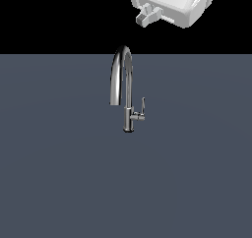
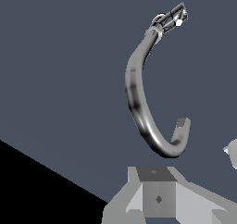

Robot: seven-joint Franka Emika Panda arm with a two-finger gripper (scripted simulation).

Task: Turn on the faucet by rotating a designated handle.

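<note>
The chrome gooseneck faucet (image 1: 128,87) stands upright on a grey-blue surface near the middle of the exterior view. Its arched spout bends down toward the exterior view's left. The handle (image 1: 142,106) is a thin lever pointing up from a short stub on the stem, on the exterior view's right. My gripper (image 1: 147,16) hangs high above the faucet, a little toward the exterior view's right and touching nothing. Its fingers look pressed together and hold nothing. The wrist view looks down on the spout (image 2: 135,96), with the handle (image 2: 174,16) small beyond it and my gripper (image 2: 157,196) nearest the camera.
The flat grey-blue surface (image 1: 59,173) spreads around the faucet in every direction. Behind it is black background. A pale rounded object (image 2: 231,152) shows at the edge of the wrist view.
</note>
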